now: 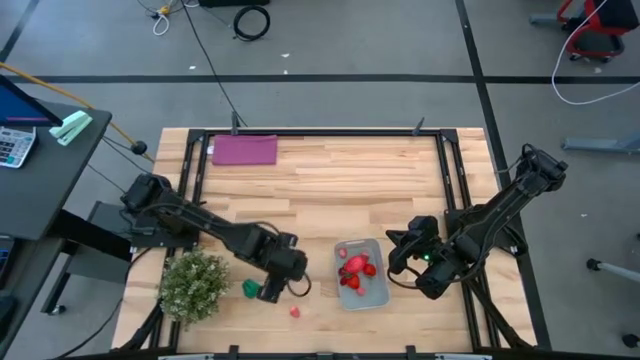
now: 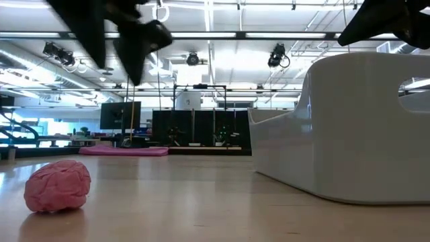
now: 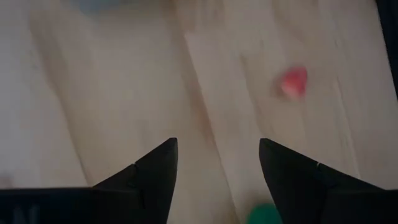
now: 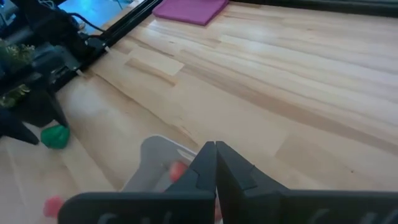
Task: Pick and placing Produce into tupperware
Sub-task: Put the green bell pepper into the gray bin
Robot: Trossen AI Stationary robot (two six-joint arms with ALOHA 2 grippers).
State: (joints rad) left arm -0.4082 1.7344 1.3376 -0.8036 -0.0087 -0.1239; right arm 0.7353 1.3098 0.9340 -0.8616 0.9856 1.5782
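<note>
The clear tupperware [image 1: 362, 272] stands on the table near its near edge and holds several red produce pieces [image 1: 355, 270]. A pink piece [image 1: 295, 312] and a green piece [image 1: 250, 289] lie on the wood to the container's left. My left gripper [image 1: 272, 292] hangs open and empty above the table between these two pieces. In the left wrist view the pink piece [image 3: 292, 82] lies ahead of the gripper's fingers and the green piece [image 3: 266, 214] beside one of them. My right gripper [image 1: 398, 262] is shut at the container's right side. Its wrist view shows the container [image 4: 155, 163] just past the fingertips [image 4: 216, 155].
A bushy pale-green plant [image 1: 193, 285] stands at the near left, close to my left arm. A flat purple rectangle [image 1: 244, 150] lies at the far left. Black frame rails [image 1: 450, 190] run along the table's sides. In the low view the pink piece [image 2: 57, 186] lies left of the container [image 2: 349, 128].
</note>
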